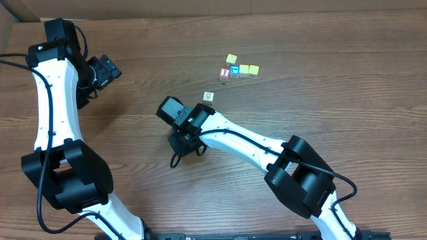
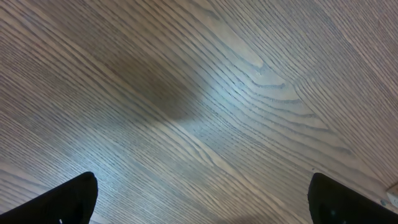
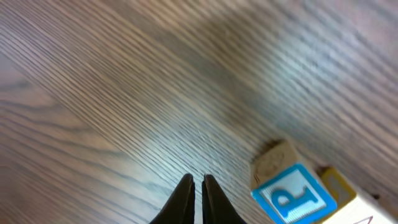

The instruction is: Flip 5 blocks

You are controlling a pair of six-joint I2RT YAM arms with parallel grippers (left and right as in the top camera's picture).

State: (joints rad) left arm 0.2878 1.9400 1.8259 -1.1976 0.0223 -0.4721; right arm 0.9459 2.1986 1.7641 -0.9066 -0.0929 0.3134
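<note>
Several small wooden blocks lie at the table's far middle. One yellow-topped block (image 1: 231, 59) sits behind a row made of a blue-topped block (image 1: 234, 71) and two pale yellow-topped ones (image 1: 243, 69) (image 1: 253, 69). A lone white-topped block (image 1: 209, 97) rests nearer, just up-right of my right wrist (image 1: 175, 111). In the right wrist view my right gripper (image 3: 197, 182) is shut on nothing, low over the wood. A block with a blue letter P (image 3: 292, 194) stands apart to its right. My left gripper (image 2: 205, 202) hangs wide open over bare wood at the far left (image 1: 107, 71).
A red-topped cube with a white letter (image 1: 225, 73) stands at the left end of the row. A yellow edge of another block (image 3: 339, 185) shows behind the P block. The right arm (image 1: 253, 143) stretches across the table's middle, and a cardboard wall (image 1: 220, 8) lines the far edge.
</note>
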